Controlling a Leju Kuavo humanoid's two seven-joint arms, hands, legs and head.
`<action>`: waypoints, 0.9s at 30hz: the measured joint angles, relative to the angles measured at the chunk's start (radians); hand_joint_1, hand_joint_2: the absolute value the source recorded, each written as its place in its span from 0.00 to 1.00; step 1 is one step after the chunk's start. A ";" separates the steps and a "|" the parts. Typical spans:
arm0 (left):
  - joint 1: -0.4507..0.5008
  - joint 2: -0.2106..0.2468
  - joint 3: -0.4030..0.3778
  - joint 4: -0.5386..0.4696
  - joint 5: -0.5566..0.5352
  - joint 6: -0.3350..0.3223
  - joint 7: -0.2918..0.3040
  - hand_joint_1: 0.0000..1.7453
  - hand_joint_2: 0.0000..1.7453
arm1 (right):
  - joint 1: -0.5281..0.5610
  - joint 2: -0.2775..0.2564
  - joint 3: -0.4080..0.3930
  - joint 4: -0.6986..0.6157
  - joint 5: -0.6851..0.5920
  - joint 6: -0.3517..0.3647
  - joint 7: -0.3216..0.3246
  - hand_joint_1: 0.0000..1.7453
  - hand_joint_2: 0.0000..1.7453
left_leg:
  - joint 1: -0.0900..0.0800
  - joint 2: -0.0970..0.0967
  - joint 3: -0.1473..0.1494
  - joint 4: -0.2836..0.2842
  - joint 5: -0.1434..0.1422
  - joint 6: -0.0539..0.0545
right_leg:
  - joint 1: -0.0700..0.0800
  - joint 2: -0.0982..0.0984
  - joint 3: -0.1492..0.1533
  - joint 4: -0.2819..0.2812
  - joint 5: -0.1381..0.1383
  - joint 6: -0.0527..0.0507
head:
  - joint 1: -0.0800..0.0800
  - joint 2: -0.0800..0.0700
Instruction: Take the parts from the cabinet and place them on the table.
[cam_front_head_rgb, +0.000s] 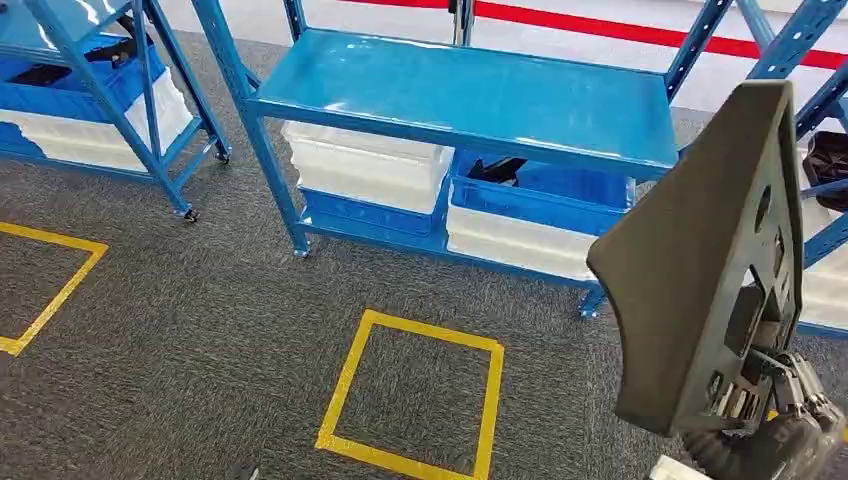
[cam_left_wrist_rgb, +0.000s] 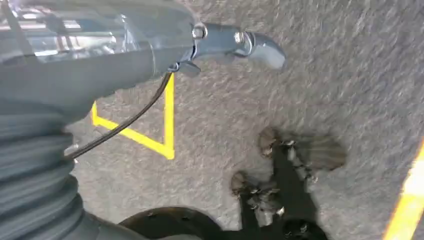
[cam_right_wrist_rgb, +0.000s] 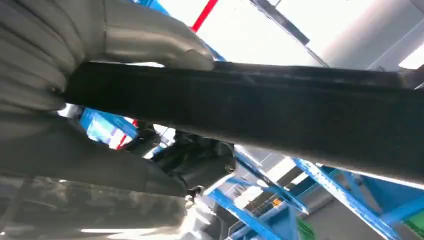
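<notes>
Grey carpet (cam_front_head_rgb: 180, 330) with a coarse weave spreads under us, marked with yellow tape squares (cam_front_head_rgb: 415, 390), and blue steel racks stand along the far side.

We hold the part (cam_front_head_rgb: 705, 270) in our right hand (cam_front_head_rgb: 775, 435), at the near right of the head view. It is a flat, matte dark-grey plate with a pointed top, a curved left edge and several cut-outs on its right side; it stands upright, tilted a little. Our right hand grips it from below, fingers closed around its lower end. From the right wrist, the part (cam_right_wrist_rgb: 280, 115) shows as a long dark bar crossing in front of the grey thumb (cam_right_wrist_rgb: 150, 45).

Our left hand (cam_left_wrist_rgb: 235, 45) hangs over the carpet, its grey thumb stretched out; we cannot tell how the other fingers lie.

Beyond the part, the cabinet (cam_front_head_rgb: 460, 95) has a glossy blue shelf on top and, lower down, stacked white bins (cam_front_head_rgb: 365, 165) and blue bins (cam_front_head_rgb: 540, 195); something dark sits in one of the blue bins. A second rack (cam_front_head_rgb: 110, 90) at the far left carries similar bins. A red stripe (cam_front_head_rgb: 640, 32) runs along the pale far wall.
</notes>
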 joint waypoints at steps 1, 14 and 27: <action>0.002 0.001 0.000 0.000 0.000 0.000 0.003 0.00 1.00 | -0.001 0.000 0.002 0.000 0.001 0.000 0.000 0.77 1.00 | -0.003 0.000 -0.013 0.038 -0.058 0.000 | 0.000 0.000 -0.012 0.004 0.008 -0.006 | -0.006 0.000; 0.005 -0.003 0.002 0.000 -0.001 -0.001 -0.030 0.00 1.00 | -0.002 -0.001 0.013 0.010 0.010 0.000 0.009 0.77 1.00 | 0.004 -0.006 0.148 -0.005 -0.123 0.012 | 0.005 0.001 -0.156 0.076 0.083 0.010 | -0.018 0.000; 0.005 -0.011 0.002 0.000 -0.003 0.000 -0.019 0.00 1.00 | -0.001 -0.008 0.024 0.011 0.005 0.000 0.019 0.77 1.00 | 0.002 0.000 0.080 -0.003 -0.060 0.021 | 0.020 0.004 -0.065 0.043 0.019 -0.019 | 0.004 0.000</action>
